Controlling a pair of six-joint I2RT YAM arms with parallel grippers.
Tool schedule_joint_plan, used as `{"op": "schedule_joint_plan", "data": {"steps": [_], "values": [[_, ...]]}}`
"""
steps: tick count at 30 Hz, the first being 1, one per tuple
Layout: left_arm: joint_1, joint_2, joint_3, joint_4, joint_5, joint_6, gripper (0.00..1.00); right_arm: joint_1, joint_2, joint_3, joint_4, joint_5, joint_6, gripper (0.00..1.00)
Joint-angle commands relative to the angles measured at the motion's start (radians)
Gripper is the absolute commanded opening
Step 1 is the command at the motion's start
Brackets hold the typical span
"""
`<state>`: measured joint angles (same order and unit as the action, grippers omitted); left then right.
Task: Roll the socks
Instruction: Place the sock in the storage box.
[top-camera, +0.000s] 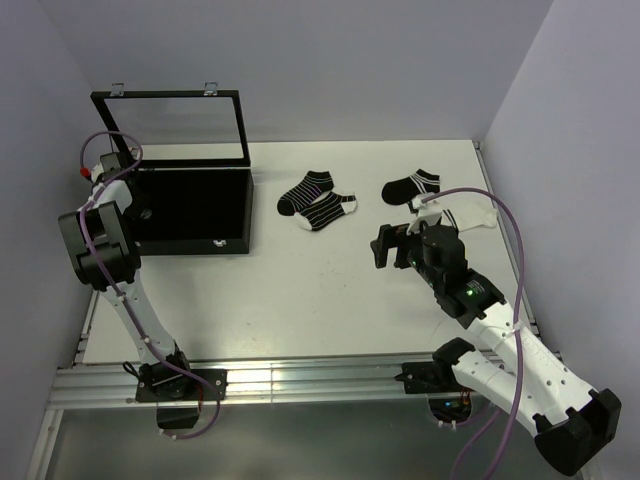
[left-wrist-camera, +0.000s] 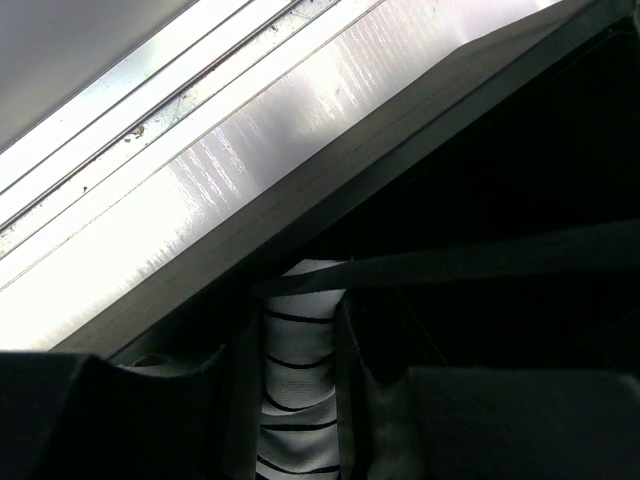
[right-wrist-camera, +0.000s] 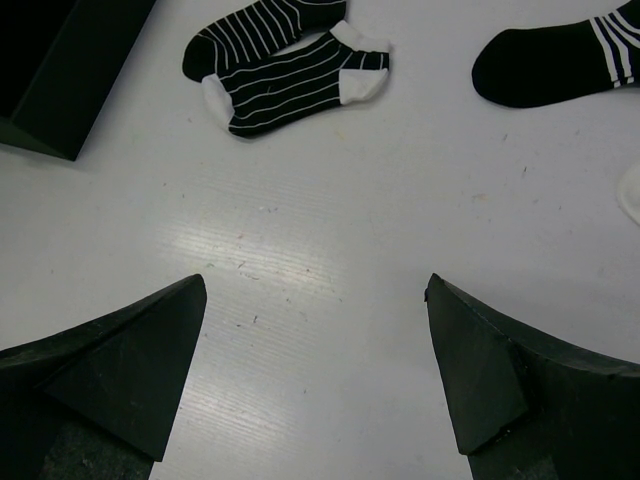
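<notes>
Right gripper (right-wrist-camera: 315, 300) hangs well above the matte white table (right-wrist-camera: 300, 210), jaws spread wide with nothing in them. I'd guess it's lining up the next pickup. Just ahead, a flat pair of black knit socks with thin white stripes (right-wrist-camera: 285, 65) lies overlapping, and right of it a black sock with a striped cuff (right-wrist-camera: 550, 60). Further back-left, the left gripper (left-wrist-camera: 295, 330) pinches a soft white ribbed sock with black stripes (left-wrist-camera: 297, 420) down inside the hard black box with a glass lid (top-camera: 190, 205), probably to drop it in.
</notes>
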<state>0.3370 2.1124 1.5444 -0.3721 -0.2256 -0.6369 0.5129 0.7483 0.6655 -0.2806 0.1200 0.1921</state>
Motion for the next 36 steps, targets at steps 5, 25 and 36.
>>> {"op": "schedule_joint_plan", "data": {"steps": [5, 25, 36], "values": [[0.03, -0.02, -0.014, -0.162, -0.006, 0.005, 0.32, 0.007, -0.017, -0.01, 0.044, 0.009, -0.013, 0.98], [0.03, -0.117, 0.017, -0.217, -0.023, -0.012, 0.58, 0.007, -0.032, -0.009, 0.049, 0.003, -0.016, 0.97], [0.025, -0.169, 0.071, -0.229, -0.021, -0.015, 0.56, 0.009, -0.032, -0.009, 0.05, 0.003, -0.016, 0.97]]}}
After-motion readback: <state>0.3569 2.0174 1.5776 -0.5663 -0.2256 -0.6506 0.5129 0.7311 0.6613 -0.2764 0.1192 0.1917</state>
